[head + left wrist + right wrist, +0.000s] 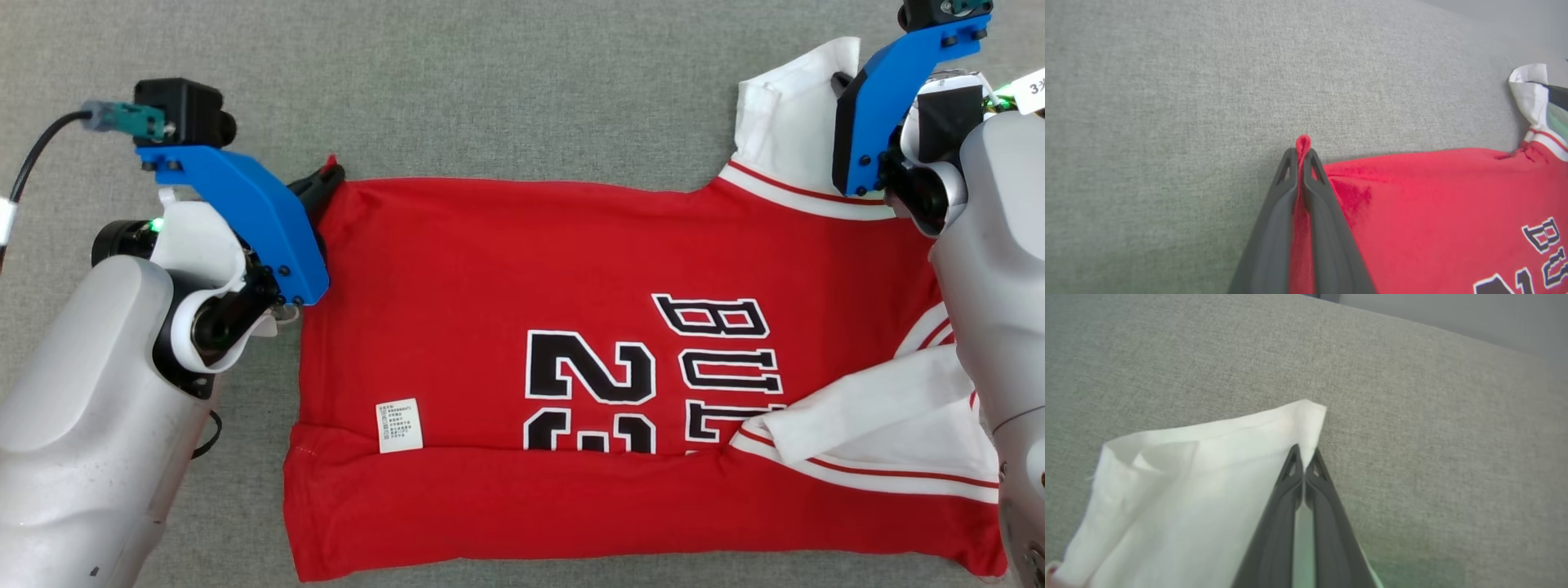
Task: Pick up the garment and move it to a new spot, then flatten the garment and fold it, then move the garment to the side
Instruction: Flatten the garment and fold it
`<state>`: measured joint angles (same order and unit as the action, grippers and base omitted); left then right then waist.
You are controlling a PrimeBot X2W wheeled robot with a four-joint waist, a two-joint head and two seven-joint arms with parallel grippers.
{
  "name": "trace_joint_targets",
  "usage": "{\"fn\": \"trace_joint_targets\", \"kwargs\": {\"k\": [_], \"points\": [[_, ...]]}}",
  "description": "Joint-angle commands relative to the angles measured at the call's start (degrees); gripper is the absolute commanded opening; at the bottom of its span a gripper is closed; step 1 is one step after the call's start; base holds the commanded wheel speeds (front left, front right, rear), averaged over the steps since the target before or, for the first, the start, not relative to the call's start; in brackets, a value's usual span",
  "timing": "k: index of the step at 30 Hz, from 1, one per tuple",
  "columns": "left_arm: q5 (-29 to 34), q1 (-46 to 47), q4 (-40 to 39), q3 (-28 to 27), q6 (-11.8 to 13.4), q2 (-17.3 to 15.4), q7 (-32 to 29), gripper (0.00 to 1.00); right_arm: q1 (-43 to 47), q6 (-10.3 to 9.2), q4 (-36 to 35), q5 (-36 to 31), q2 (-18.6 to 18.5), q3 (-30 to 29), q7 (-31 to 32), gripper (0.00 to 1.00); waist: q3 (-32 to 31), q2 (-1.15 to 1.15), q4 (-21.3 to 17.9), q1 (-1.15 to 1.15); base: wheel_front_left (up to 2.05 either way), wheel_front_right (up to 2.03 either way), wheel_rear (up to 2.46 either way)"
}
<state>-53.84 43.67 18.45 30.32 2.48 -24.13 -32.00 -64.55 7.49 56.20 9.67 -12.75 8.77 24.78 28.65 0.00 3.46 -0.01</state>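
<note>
The garment (490,269) is a red jersey with white sleeves and black-and-white print. It lies spread on grey cloth, its near edge folded up in a band. My left gripper (329,173) is at the jersey's far left corner. In the left wrist view that gripper (1303,152) is shut, with a red fold of the garment (1433,196) pinched between its fingers. My right gripper (1303,451) is shut at the far right on the corner of a white sleeve (1188,490), and cloth shows between its fingers. That sleeve (796,98) rises beside the right wrist.
Grey fabric surface (490,82) stretches beyond the jersey's far edge and to the left. A second white sleeve (865,408) lies folded across the jersey's right near part. A white care label (399,425) sits near the lower left. A black cable (33,163) trails from the left wrist camera.
</note>
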Motion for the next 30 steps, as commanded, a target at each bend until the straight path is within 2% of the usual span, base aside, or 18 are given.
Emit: {"fn": "trace_joint_targets", "kwargs": {"k": [1,4,9,17,24,30], "points": [[0.6,-0.58,0.57,-0.85,0.15,0.47,2.06,0.0,-0.73,0.01,0.35,0.61,-0.27,0.17,-1.44,0.0,-0.63,0.0,-0.42,0.01,0.0,0.0,0.0],[0.56,-1.76,2.04,-2.67,0.16,1.22,7.51,0.0,-0.53,0.01,0.53,2.89,-0.4,0.79,-4.66,0.0,-2.11,0.0,-0.9,0.01,0.0,0.0,0.0],[-0.81,-6.21,3.41,-5.34,-2.21,2.51,16.16,0.0,3.82,0.01,-1.93,8.07,-2.2,4.6,-8.47,0.0,-5.93,0.0,-1.8,0.01,0.0,0.0,0.0],[-1.89,-16.8,2.11,-6.85,-6.28,3.06,26.72,0.0,15.3,0.01,-13.83,18.93,-8.71,11.42,-9.57,0.0,-12.83,0.0,-3.28,0.01,0.0,0.0,0.0],[0.67,-23.64,-0.73,-4.18,-8.15,1.88,31.15,0.0,27.32,0.01,-25.3,24.12,-14.33,11.76,-8.45,0.0,-16.79,0.0,-3.99,0.01,0.0,0.0,0.0],[2.61,-27.45,-1.26,-2.71,-6.85,0.98,32.16,0.0,36.37,0.01,-32.74,25.03,-15.98,8.7,-4.83,0.0,-18.3,0.0,-4.05,0.01,0.0,0.0,0.0]]}}
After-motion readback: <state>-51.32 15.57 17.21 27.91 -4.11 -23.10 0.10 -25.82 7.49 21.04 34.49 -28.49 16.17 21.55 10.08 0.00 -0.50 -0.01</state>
